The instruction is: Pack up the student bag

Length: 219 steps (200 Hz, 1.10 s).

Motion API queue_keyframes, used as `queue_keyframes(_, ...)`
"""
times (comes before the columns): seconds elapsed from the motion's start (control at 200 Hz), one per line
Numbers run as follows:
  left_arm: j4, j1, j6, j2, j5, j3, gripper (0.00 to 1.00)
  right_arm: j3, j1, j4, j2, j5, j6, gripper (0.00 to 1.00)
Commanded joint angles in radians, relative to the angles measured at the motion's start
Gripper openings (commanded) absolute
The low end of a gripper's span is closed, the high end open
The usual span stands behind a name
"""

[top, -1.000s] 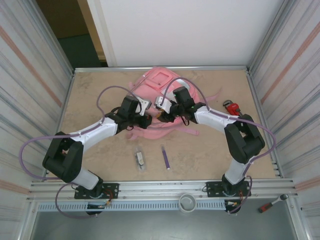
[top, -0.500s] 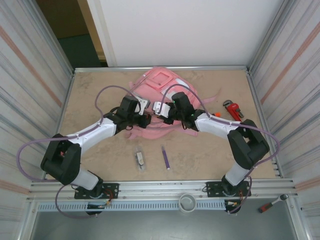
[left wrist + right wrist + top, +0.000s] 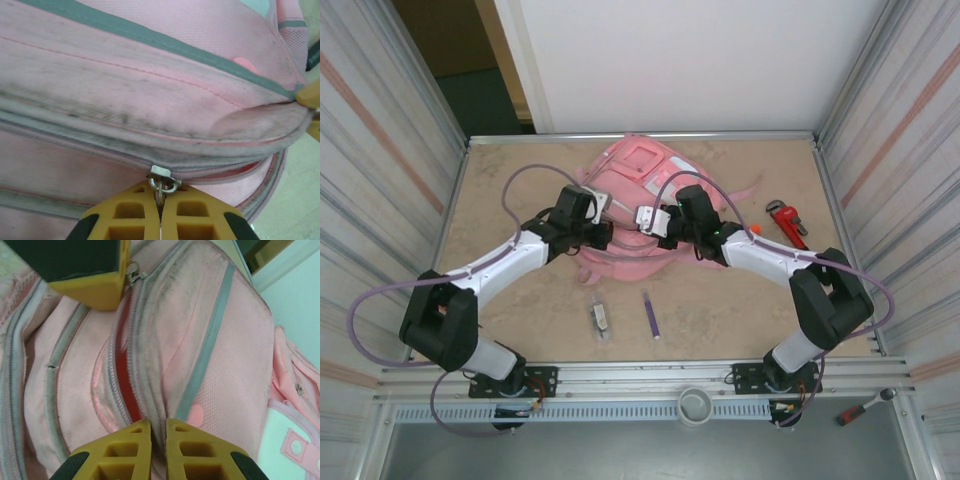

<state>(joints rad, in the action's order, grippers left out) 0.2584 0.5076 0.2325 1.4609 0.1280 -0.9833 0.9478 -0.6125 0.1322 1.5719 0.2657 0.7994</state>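
Observation:
The student bag, a big pink backpack, lies at the back middle of the table. My left gripper is at its near left side. In the left wrist view the left gripper is shut on a metal zip pull of the student bag. My right gripper is at the bag's near right side. In the right wrist view the right gripper pinches the grey-edged lip of the student bag beside a partly open zip with red lining showing. One left finger shows at the top left.
A purple pen and a small metal item lie on the table in front of the bag. A red pipe wrench lies at the right. A screwdriver rests on the frame at the lower right.
The right gripper has closed on the lip of the bag's opening. Both grippers have moved slightly apart, the left one still on the zip pull.

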Motion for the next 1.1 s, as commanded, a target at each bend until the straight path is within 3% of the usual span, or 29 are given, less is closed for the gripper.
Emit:
queue_keyframes(0.0, 0.112, -0.063, 0.010, -0.019, -0.114, -0.047, 0.00, -0.018, 0.091, -0.100, -0.025, -0.150, 0.047, 0.00)
queue_keyframes(0.07, 0.123, -0.066, 0.001, -0.006, -0.083, -0.067, 0.00, -0.018, 0.109, -0.105, -0.024, -0.168, 0.053, 0.00)
queue_keyframes(0.18, 0.091, -0.049, 0.005, -0.011, 0.087, -0.066, 0.00, -0.013, 0.117, -0.087, -0.022, -0.194, 0.040, 0.00)
queue_keyframes(0.316, 0.055, 0.006, 0.015, -0.043, 0.178, -0.045, 0.00, 0.020, 0.072, -0.102, -0.016, -0.151, -0.057, 0.27)
queue_keyframes(0.456, -0.005, 0.008, 0.043, -0.064, 0.255, -0.014, 0.00, 0.029, 0.017, -0.148, -0.029, -0.102, -0.128, 0.43)
queue_keyframes(0.596, -0.004, 0.009, 0.039, -0.074, 0.259, -0.007, 0.00, 0.028, 0.007, -0.191, -0.059, -0.078, -0.176, 0.46)
queue_keyframes(0.757, 0.034, 0.033, 0.012, -0.054, 0.176, -0.015, 0.00, 0.032, -0.013, -0.129, -0.056, -0.004, -0.213, 0.47)
queue_keyframes(1.093, 0.019, 0.041, 0.013, -0.032, 0.140, 0.009, 0.00, 0.115, -0.028, -0.085, 0.066, 0.055, -0.213, 0.39)
